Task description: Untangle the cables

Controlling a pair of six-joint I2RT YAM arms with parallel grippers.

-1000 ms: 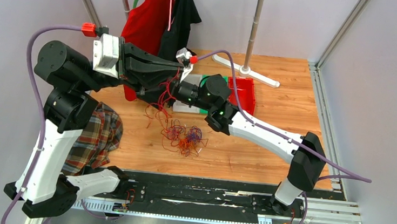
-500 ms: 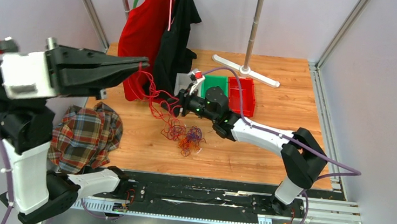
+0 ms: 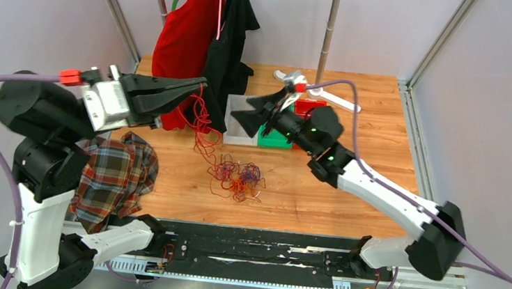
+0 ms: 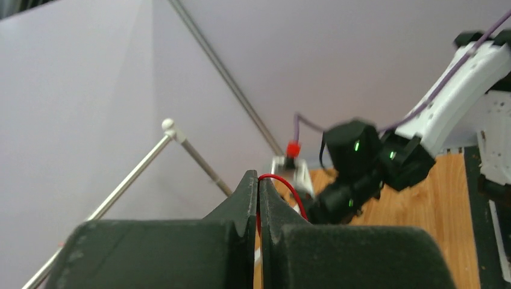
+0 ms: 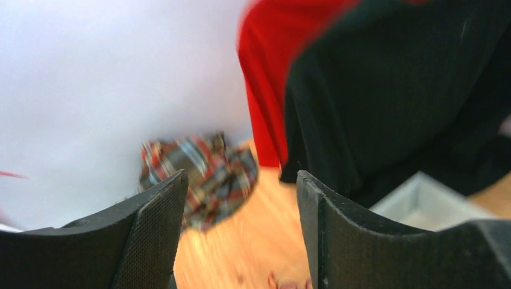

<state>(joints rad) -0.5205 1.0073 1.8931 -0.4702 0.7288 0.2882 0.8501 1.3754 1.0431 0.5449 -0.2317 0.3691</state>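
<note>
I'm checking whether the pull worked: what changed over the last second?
The left gripper, still shut on a red cable, swung left, away from the right gripper, drawing the strand out of the tangle. The right gripper sank toward the back, open and empty. The tangle stayed put.

left gripper (image 3: 201, 82) no longer meets the right gripper (image 3: 241, 108) above the cable pile (image 3: 238, 176). It is now pulled out up-left of the pile, after swinging wider half a second ago. The red cable (image 3: 203, 122) clamped in it now hangs in a longer run down to the pile. The right gripper, earlier among the strands at the pile's far edge, is now lower, behind the pile, clear of them. The right elbow is further right of the pile.
</note>
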